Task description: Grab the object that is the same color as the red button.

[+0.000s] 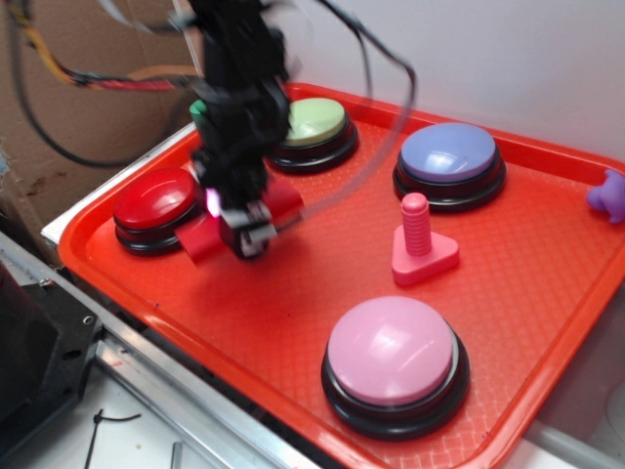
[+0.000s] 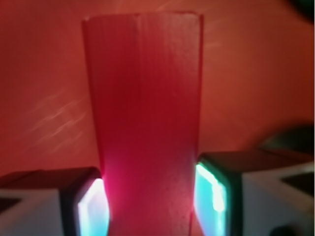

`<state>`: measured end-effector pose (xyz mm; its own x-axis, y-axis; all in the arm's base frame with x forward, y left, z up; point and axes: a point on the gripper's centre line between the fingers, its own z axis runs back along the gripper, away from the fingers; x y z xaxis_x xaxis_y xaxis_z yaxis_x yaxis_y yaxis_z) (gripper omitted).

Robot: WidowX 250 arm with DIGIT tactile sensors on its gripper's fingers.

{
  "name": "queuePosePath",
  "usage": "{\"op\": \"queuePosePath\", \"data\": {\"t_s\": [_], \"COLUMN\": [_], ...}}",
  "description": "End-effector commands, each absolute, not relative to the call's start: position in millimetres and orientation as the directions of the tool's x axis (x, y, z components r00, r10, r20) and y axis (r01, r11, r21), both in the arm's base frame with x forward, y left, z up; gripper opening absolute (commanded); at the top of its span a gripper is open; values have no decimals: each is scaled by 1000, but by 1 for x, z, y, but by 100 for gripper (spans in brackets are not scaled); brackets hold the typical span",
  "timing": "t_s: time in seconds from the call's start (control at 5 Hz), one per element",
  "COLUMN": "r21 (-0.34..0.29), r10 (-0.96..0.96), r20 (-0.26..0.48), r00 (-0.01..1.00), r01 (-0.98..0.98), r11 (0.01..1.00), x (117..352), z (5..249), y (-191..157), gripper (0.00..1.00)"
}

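The red button (image 1: 154, 198), a glossy dome on a black base, sits at the tray's left end. Just right of it lies the long red block (image 1: 200, 239), the object of the same colour. Both its ends stick out from under the black arm. My gripper (image 1: 242, 223) comes down on the block's middle. In the wrist view the block (image 2: 147, 123) fills the centre and runs away from the camera, with my gripper (image 2: 150, 206) shut on it. Both glowing pads (image 2: 93, 209) touch its sides. I cannot tell whether the block is off the tray.
On the red tray (image 1: 98, 264) also stand a green button (image 1: 314, 122), a blue-purple button (image 1: 449, 154), a pink button (image 1: 391, 352) and a pink bolt (image 1: 418, 244). A green cylinder (image 1: 198, 110) peeks out behind the arm. A purple toy (image 1: 607, 195) lies at the right edge.
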<state>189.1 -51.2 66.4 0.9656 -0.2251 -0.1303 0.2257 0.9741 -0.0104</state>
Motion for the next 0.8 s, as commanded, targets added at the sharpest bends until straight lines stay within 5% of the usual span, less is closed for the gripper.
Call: {"op": "queuePosePath", "data": {"t_s": [0.0, 0.4, 0.6], "r21": [-209, -108, -66], "r10": [77, 15, -17], "r20": [-11, -2, 1], "r00": [997, 1000, 1000], "r01": [-78, -15, 17], "r11": [975, 994, 998], "x": [139, 133, 131], "z": [164, 263, 263], "y": [-79, -86, -88], "gripper": [0, 0, 0]}}
